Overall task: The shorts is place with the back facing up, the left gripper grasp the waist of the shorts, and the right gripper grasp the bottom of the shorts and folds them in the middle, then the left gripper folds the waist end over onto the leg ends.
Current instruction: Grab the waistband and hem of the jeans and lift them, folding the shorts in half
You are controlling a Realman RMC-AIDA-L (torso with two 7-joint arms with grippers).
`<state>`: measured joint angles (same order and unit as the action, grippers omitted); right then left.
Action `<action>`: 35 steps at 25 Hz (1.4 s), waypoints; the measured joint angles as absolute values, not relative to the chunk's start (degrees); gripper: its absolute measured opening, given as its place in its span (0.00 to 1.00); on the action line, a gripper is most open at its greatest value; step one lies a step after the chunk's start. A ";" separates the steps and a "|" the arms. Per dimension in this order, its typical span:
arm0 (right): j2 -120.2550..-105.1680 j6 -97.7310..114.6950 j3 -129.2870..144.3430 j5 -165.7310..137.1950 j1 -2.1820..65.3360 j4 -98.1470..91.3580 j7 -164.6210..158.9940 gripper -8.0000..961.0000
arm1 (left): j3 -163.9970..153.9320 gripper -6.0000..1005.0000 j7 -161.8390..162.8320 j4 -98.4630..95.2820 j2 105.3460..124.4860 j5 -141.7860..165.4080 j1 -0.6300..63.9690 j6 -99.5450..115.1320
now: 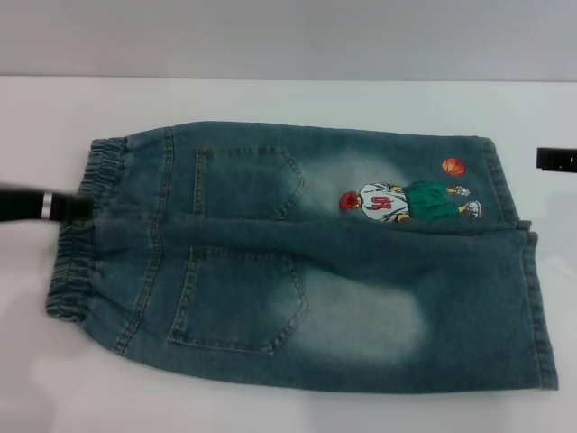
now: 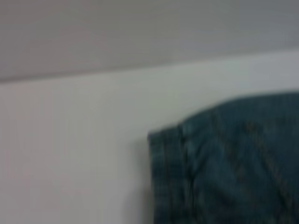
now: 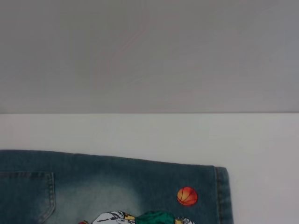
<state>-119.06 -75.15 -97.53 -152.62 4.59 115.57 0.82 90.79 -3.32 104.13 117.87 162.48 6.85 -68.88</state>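
Note:
The blue denim shorts (image 1: pixel 306 280) lie flat on the white table, back side up, with both patch pockets showing. The ruffled waist (image 1: pixel 77 262) is at the left, and the bottom of the shorts (image 1: pixel 532 298), two straight leg hems, is at the right. A cartoon basketball-player print (image 1: pixel 406 200) is on the far leg. My left gripper (image 1: pixel 79 207) comes in from the left edge and its tip is at the waistband. Only a black piece of my right gripper (image 1: pixel 556 160) shows at the right edge, apart from the far hem. The right wrist view shows the far leg hem (image 3: pixel 223 186).
The white table (image 1: pixel 288 99) runs under and around the shorts, with a grey wall (image 1: pixel 288 36) behind it. A corner of the shorts (image 2: pixel 168 154) shows in the left wrist view against the table top.

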 joint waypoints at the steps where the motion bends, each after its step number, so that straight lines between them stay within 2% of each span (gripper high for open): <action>1: -119.04 -75.17 -97.50 -152.68 4.64 115.19 0.39 0.75 | 90.86 0.62 -3.31 103.92 117.86 163.01 7.29 -70.83; 15: -118.98 -74.32 -96.66 -152.76 4.93 110.65 -0.53 0.75 | 90.87 0.62 -0.79 103.17 117.93 165.03 9.74 -84.44; 35: -118.81 -71.36 -94.47 -154.17 5.17 108.57 -0.10 0.75 | 89.69 0.62 0.49 96.72 118.04 165.04 12.18 -83.96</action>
<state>-118.81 -71.36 -94.47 -154.17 5.17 108.57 -0.10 89.69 0.49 96.72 118.04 165.04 12.18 -83.96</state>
